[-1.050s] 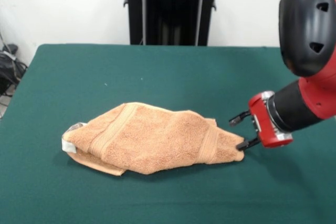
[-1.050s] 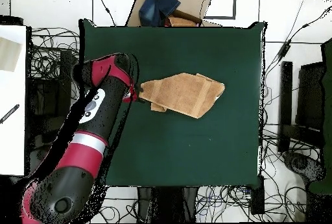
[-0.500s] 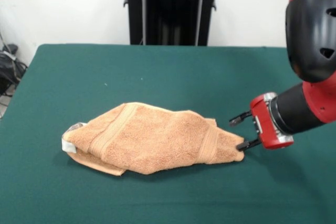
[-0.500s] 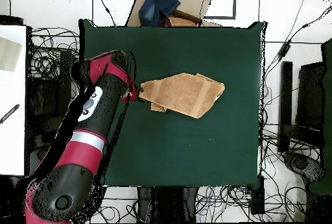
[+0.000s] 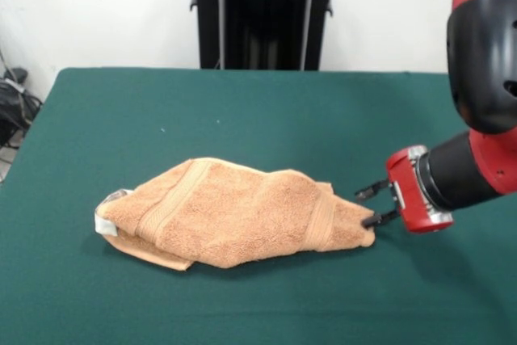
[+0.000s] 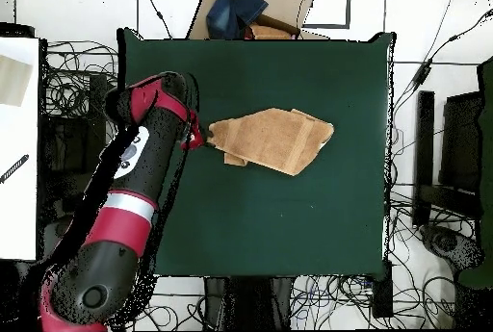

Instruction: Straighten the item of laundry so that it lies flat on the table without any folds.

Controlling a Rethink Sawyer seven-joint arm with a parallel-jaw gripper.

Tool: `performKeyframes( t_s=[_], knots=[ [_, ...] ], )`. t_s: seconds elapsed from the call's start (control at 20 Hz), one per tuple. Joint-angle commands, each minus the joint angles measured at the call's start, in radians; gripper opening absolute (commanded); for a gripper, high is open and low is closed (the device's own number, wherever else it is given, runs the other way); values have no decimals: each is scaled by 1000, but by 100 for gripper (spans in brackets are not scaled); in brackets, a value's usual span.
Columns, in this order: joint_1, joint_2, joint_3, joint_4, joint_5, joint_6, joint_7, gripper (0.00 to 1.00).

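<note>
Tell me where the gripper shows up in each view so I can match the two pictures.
Front view: the gripper sits right of centre, low over the table, at the right-hand tip of the towel.
Overhead view: the gripper is left of centre, at the towel's left-hand tip.
Shared landmark: the towel corner at the jaws.

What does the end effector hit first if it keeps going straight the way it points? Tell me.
Most likely the towel: the end effector points slantingly down at the towel's near corner, its open fingers level with that edge and almost touching. Exact depth is unclear.
</note>
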Motion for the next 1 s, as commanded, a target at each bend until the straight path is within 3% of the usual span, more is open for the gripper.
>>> performKeyframes(
  t_s=[0.05,0.95,1.0],
  knots=[
    [-47,82,40,-14,-28,-107,161,0],
    [-46,77,41,9,-29,-134,181,0],
    [-46,78,41,8,-29,-135,183,100]
  ],
)
